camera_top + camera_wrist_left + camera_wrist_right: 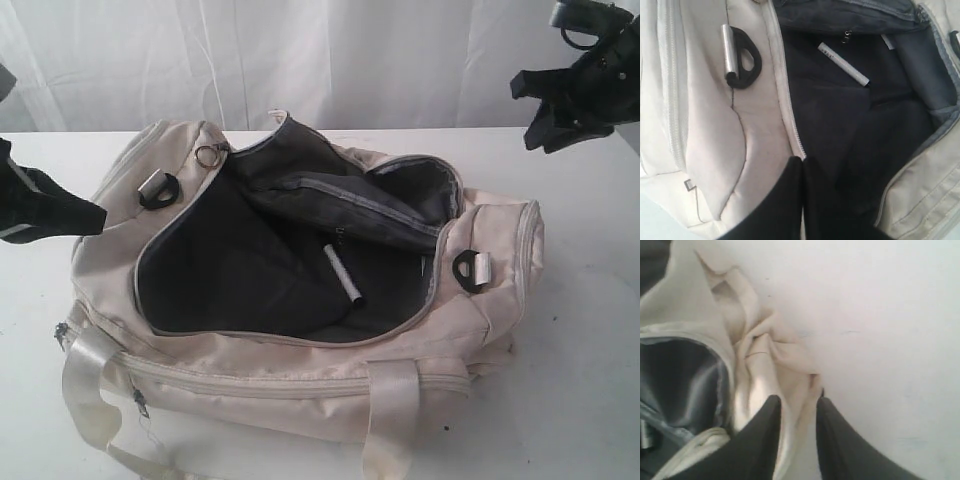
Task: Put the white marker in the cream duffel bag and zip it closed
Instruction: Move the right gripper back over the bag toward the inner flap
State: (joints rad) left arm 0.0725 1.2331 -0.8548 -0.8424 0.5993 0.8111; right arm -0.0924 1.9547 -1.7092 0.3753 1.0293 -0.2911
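Finding the marker point(343, 272) lying on the dark lining point(230, 270) inside the open bag point(250, 365). Reading the left gripper point(802, 161) as shut and empty beside the bag; the right gripper point(797, 402), raised beyond it, as slightly parted and empty. Risking slack fabric jamming the zipper point(786, 100) during closing. Showing marker print only in the left wrist view; the ring pull point(208, 155) only in the exterior view.
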